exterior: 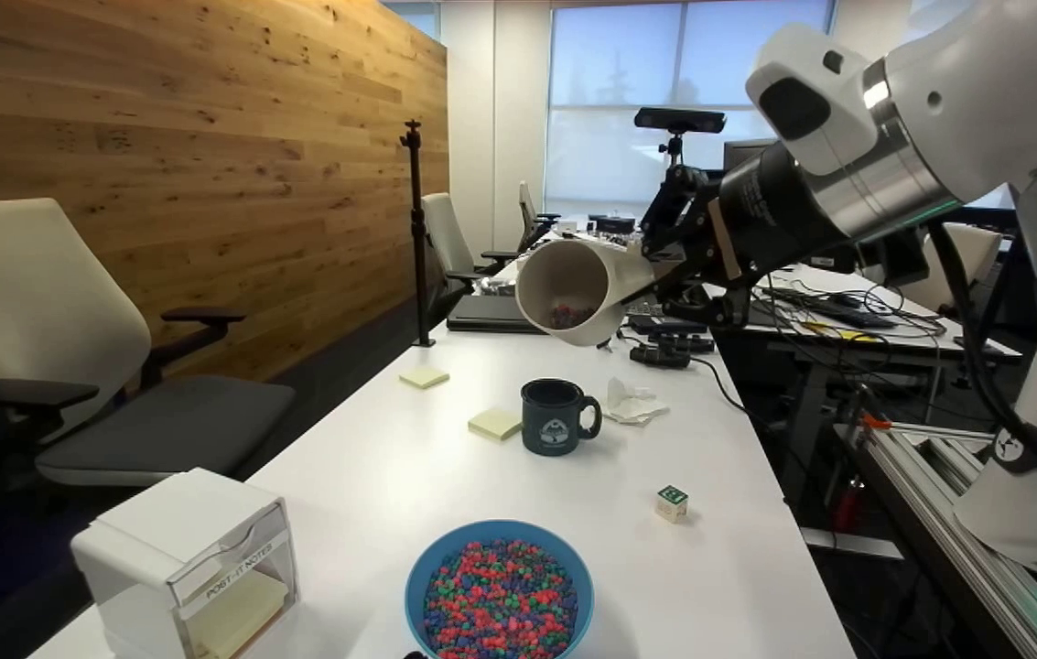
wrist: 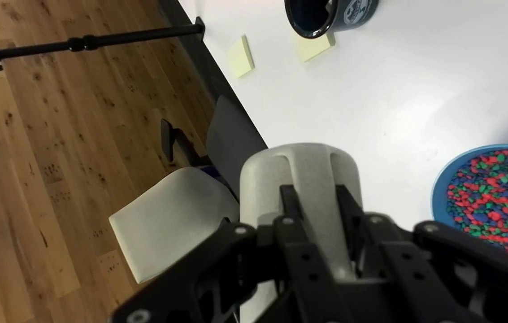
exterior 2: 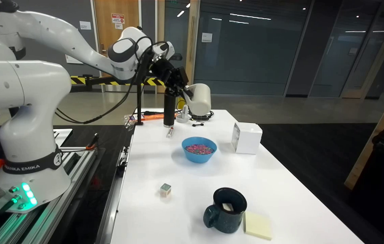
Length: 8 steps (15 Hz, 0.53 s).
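Observation:
My gripper (wrist: 316, 193) is shut on the handle of a cream-white cup (wrist: 298, 157), one finger on each side of the handle. In an exterior view the cup (exterior: 630, 284) is held high above the table, tilted onto its side with its mouth toward that camera. A few coloured pebbles (exterior: 571, 316) lie inside it. In the other exterior picture only the cup's outside (exterior 2: 201, 100) shows. A blue bowl (exterior: 415, 595) of red, green and blue pebbles stands on the table below; it also shows in an exterior view (exterior 2: 197, 158) and at the right of the wrist view (wrist: 441, 202).
A dark mug (exterior: 550, 426) stands beside a yellow note pad (exterior: 492, 424); another pad (exterior: 425, 376) lies near the edge. A small letter block (exterior: 672, 505), a white note dispenser (exterior 2: 247, 137), crumpled paper (exterior: 635, 407) and a black pole (exterior: 417, 238) are also on the table.

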Tool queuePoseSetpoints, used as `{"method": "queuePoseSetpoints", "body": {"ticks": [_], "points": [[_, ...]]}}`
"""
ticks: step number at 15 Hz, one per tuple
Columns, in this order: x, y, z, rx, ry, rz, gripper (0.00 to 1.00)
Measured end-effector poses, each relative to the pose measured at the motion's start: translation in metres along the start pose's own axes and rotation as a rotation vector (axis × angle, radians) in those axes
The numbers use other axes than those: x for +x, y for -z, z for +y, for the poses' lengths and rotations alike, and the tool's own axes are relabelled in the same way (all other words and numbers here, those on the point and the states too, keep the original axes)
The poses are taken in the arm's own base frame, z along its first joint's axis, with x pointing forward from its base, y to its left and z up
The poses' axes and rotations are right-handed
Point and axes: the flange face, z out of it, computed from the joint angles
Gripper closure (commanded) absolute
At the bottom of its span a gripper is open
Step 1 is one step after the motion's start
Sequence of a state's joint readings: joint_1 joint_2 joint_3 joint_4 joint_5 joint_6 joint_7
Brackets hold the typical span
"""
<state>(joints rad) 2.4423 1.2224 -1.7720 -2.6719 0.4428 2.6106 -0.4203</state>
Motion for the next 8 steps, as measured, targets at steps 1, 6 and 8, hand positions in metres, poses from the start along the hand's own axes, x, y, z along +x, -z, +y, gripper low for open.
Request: {"method": "queuePoseSetpoints", "body": {"ticks": [1, 6, 8], "points": [[-0.003, -0.002, 0.000, 0.000, 0.002, -0.007, 0.94], [-0.015, -0.012, -0.001, -0.008, 0.027, -0.042, 0.94], [-0.018, -0.015, -0.003, -0.010, 0.040, -0.053, 0.94]]}}
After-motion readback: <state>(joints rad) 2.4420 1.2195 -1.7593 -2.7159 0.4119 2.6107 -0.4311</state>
